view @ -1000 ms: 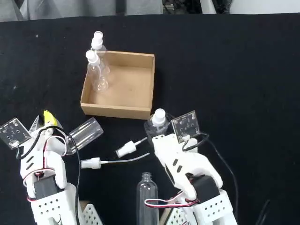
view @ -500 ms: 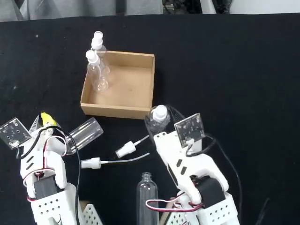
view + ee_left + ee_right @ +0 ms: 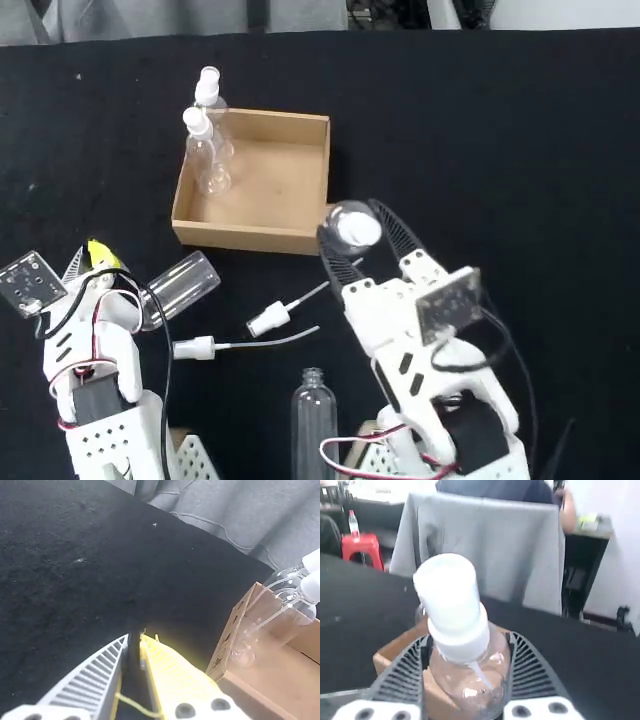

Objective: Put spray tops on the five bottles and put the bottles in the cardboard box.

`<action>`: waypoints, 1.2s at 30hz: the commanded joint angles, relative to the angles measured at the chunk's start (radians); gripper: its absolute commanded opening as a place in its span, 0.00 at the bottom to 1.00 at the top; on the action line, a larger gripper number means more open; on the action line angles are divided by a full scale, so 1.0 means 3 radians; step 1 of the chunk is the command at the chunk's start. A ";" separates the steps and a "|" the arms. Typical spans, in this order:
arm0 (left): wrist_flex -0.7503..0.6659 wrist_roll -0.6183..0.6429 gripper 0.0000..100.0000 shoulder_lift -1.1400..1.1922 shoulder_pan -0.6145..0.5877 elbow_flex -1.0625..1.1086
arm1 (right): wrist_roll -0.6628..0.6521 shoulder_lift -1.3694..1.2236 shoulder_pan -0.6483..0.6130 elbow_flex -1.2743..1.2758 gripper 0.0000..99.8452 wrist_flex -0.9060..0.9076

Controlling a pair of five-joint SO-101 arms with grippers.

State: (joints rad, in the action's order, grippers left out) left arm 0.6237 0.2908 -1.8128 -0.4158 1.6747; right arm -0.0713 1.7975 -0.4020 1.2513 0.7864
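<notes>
Right wrist view: the right gripper (image 3: pixel 469 642) is closed around the clear body of a capped bottle (image 3: pixel 451 595), whose bulk and the ribbed fingers (image 3: pixel 402 672) hide most of the cardboard box (image 3: pixel 390 655) behind; whether the bottle's base touches the table cannot be told. From the high view this bottle sits just beside the box's near right corner. The left gripper (image 3: pixel 134 642) has its jaws drawn together with only a thin slit, holding nothing. An uncapped bottle (image 3: pixel 182 283) lies beside that arm, one end hidden by it. An open-necked bottle lying on its side is cut off at the picture's lower edge. Two loose spray tops (image 3: pixel 270 318) lie between the arms. Two finished bottles (image 3: pixel 206 150) crowd the box's far left corner, leaving its floor open. Wide bare table (image 3: pixel 500 150) lies right of the box.
</notes>
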 commanded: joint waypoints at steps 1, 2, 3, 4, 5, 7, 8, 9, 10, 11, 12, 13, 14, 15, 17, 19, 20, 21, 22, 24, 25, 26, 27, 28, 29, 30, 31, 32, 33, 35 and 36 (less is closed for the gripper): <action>-0.0072 -0.0026 0.03 -0.0026 -0.0028 0.0084 | -0.0031 0.0284 0.0066 -0.0269 0.03 -0.0297; -0.0072 -0.0026 0.03 -0.0026 -0.0028 0.0084 | -0.0031 0.0284 0.0066 -0.0269 0.03 -0.0358; -0.0072 -0.0026 0.03 -0.0026 -0.0028 0.0084 | -0.0031 0.0274 0.0066 -0.0258 0.03 -0.0404; -0.0072 -0.0026 0.03 -0.0026 -0.0028 0.0084 | -0.0031 0.0243 0.0066 -0.0258 0.03 -0.0450; -0.0072 -0.0026 0.03 -0.0026 -0.0028 0.0084 | -0.0031 0.0192 0.0066 -0.0269 0.03 -0.0481; -0.0072 -0.0026 0.03 -0.0026 -0.0023 0.0084 | -0.0031 0.0049 0.0066 -0.0294 0.03 -0.0583; -0.0072 -0.0026 0.03 -0.0026 -0.0023 0.0084 | -0.0031 -0.0043 0.0041 -0.0309 0.03 -0.0644; -0.0072 -0.0026 0.03 -0.0026 -0.0023 0.0084 | -0.0031 -0.0146 -0.0010 -0.0340 0.03 -0.0716; -0.0072 -0.0026 0.03 -0.0026 -0.0023 0.0084 | -0.0031 -0.0253 -0.0066 -0.0371 0.03 -0.0777; -0.0072 -0.0026 0.03 -0.0026 -0.0023 0.0084 | -0.0031 -0.0371 -0.0128 -0.0407 0.03 -0.0844; -0.0072 -0.0026 0.03 -0.0026 -0.0023 0.0084 | -0.0031 -0.0488 -0.0189 -0.0448 0.03 -0.0895; -0.0072 -0.0026 0.03 -0.0026 -0.0023 0.0084 | -0.0031 -0.0611 -0.0251 -0.0488 0.03 -0.0951; -0.0072 -0.0026 0.03 -0.0026 -0.0023 0.0084 | -0.0031 -0.0729 -0.0297 -0.0529 0.03 -0.0997; -0.0072 -0.0026 0.03 -0.0026 -0.0023 0.0084 | -0.0031 -0.0857 -0.0322 -0.0570 0.03 -0.1043; -0.0072 -0.0026 0.03 -0.0026 -0.0023 0.0084 | -0.0031 -0.1107 -0.0363 -0.0632 0.03 -0.1135; -0.0072 -0.0026 0.03 -0.0026 -0.0023 0.0084 | -0.0031 -0.1358 -0.0409 -0.0708 0.03 -0.1207; -0.0072 -0.0026 0.03 -0.0026 -0.0023 0.0084 | -0.0031 -0.1476 -0.0440 -0.0754 0.03 -0.1222; -0.0072 -0.0026 0.03 -0.0026 -0.0023 0.0084 | -0.0031 -0.1588 -0.0465 -0.0795 0.03 -0.1227; -0.0072 -0.0026 0.03 -0.0026 -0.0023 0.0084 | -0.0031 -0.1690 -0.0501 -0.0846 0.03 -0.1227; -0.0072 -0.0026 0.03 -0.0026 -0.0023 0.0084 | -0.0031 -0.1890 -0.0578 -0.0944 0.03 -0.1227; -0.0072 -0.0026 0.03 -0.0026 -0.0023 0.0084 | -0.0031 -0.1982 -0.0614 -0.0985 0.03 -0.1227; -0.0072 -0.0026 0.03 -0.0026 -0.0023 0.0084 | -0.0031 -0.2064 -0.0650 -0.1031 0.03 -0.1227; -0.0072 -0.0026 0.03 -0.0026 -0.0023 0.0084 | -0.0031 -0.2156 -0.0675 -0.1071 0.03 -0.1227; -0.0072 -0.0026 0.03 -0.0026 -0.0023 0.0084 | -0.0031 -0.2248 -0.0706 -0.1118 0.03 -0.1233; -0.0072 -0.0026 0.03 -0.0026 -0.0023 0.0084 | -0.0031 -0.2340 -0.0731 -0.1164 0.03 -0.1233; -0.0072 -0.0026 0.03 -0.0026 -0.0028 0.0084 | -0.0031 -0.2437 -0.0762 -0.1210 0.03 -0.1233; -0.0072 -0.0026 0.03 -0.0026 -0.0028 0.0084 | -0.0026 -0.2529 -0.0783 -0.1256 0.03 -0.1233; -0.0072 -0.0026 0.03 -0.0026 -0.0028 0.0084 | 0.0005 -0.2631 -0.0808 -0.1302 0.03 -0.1248; -0.0072 -0.0026 0.03 -0.0026 -0.0028 0.0084 | 0.0077 -0.2729 -0.0818 -0.1332 0.03 -0.1294; -0.0072 -0.0031 0.03 -0.0026 -0.0028 0.0084 | 0.0215 -0.2908 -0.0818 -0.1378 0.03 -0.1432; -0.0072 -0.0031 0.03 -0.0026 -0.0028 0.0084 | 0.0245 -0.2995 -0.0818 -0.1383 0.03 -0.1493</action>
State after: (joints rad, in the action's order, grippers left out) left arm 0.6237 0.2908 -1.8128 -0.4158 1.6747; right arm -0.0376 0.9659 -0.6260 0.9152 0.4104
